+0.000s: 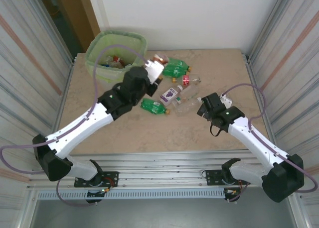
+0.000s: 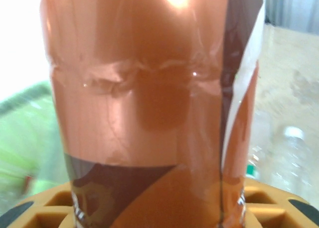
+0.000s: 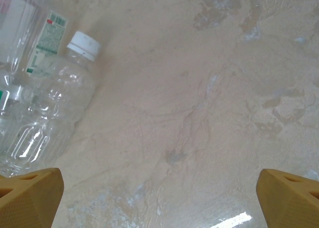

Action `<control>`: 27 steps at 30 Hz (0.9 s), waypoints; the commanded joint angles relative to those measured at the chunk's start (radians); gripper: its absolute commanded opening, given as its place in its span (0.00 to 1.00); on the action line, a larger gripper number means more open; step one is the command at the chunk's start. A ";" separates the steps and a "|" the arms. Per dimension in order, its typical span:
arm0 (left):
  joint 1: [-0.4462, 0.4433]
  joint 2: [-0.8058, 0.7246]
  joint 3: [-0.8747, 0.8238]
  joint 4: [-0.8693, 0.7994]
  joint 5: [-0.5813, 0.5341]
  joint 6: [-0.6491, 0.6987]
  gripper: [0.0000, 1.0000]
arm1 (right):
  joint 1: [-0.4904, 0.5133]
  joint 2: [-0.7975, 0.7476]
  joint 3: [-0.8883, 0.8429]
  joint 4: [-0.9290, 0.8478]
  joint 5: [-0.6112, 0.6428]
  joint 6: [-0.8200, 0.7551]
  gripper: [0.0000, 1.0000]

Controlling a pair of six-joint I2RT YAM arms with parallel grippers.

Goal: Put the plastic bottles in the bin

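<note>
My left gripper (image 1: 151, 74) (image 2: 159, 215) is shut on a brown-labelled plastic bottle (image 2: 149, 103) (image 1: 155, 67), held in the air just right of the bin (image 1: 115, 53). The bin has a light green bag over its rim, a blurred green at the left of the left wrist view (image 2: 22, 138), and holds several bottles. On the table lie three green bottles (image 1: 175, 68) (image 1: 153, 107), a purple-labelled one (image 1: 170, 94), a red-labelled one (image 1: 186, 80) and a clear one (image 1: 187, 106) (image 3: 47, 108) with a white cap. My right gripper (image 1: 203, 107) (image 3: 162, 198) hangs open over bare table, just right of the clear bottle.
Corrugated metal walls (image 1: 30, 63) close in both sides of the beige stone table (image 1: 164, 133), and a white wall stands at the back. The bottles cluster at the table's middle and back.
</note>
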 commanded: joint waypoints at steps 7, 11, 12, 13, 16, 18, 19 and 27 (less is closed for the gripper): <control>0.271 0.176 0.329 -0.023 0.129 0.057 0.35 | 0.049 0.058 0.052 0.005 0.019 0.034 0.98; 0.373 0.275 0.441 -0.102 0.186 0.009 0.36 | 0.060 0.076 0.057 0.006 0.018 0.041 0.98; 0.394 0.296 0.468 -0.127 0.202 -0.004 0.36 | 0.061 0.081 0.059 0.008 0.018 0.041 0.98; 0.415 0.323 0.498 -0.156 0.213 -0.016 0.36 | 0.063 0.086 0.061 0.008 0.018 0.042 0.98; 0.470 0.388 0.567 -0.218 0.232 -0.052 0.36 | 0.068 0.108 0.074 0.008 0.015 0.044 0.98; 0.506 0.419 0.596 -0.244 0.263 -0.082 0.36 | 0.073 0.123 0.087 0.005 0.013 0.042 0.98; 0.523 0.436 0.608 -0.257 0.288 -0.098 0.36 | 0.076 0.129 0.094 0.003 0.014 0.042 0.98; 0.607 0.532 0.689 -0.400 0.370 -0.151 0.37 | 0.097 0.161 0.120 0.005 0.016 0.041 0.98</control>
